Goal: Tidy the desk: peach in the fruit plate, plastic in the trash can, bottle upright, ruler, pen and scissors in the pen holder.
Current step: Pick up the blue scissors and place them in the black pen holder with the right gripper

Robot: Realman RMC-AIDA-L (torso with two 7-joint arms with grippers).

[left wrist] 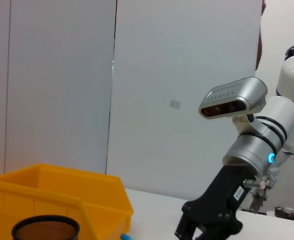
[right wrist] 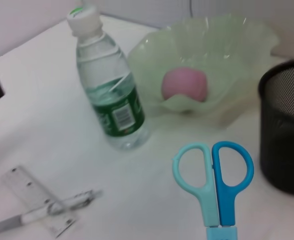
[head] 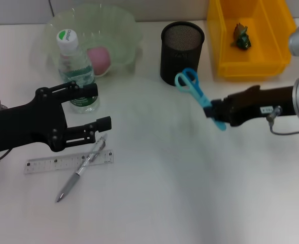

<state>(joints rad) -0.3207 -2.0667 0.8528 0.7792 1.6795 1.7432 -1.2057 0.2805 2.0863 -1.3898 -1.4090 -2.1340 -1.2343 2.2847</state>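
We see the right gripper (head: 216,113) clamped on the blue scissors (head: 196,92) beside the pen holder (head: 181,46) near the desk's (head: 190,193) back edge, while the left gripper (head: 99,109), fingers spread, hangs above pen (head: 81,169) and ruler (head: 68,161).

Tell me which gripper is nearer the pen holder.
Right. The right gripper, holding the scissors, sits just beside the pen holder; the left gripper is farther, by the bottle.
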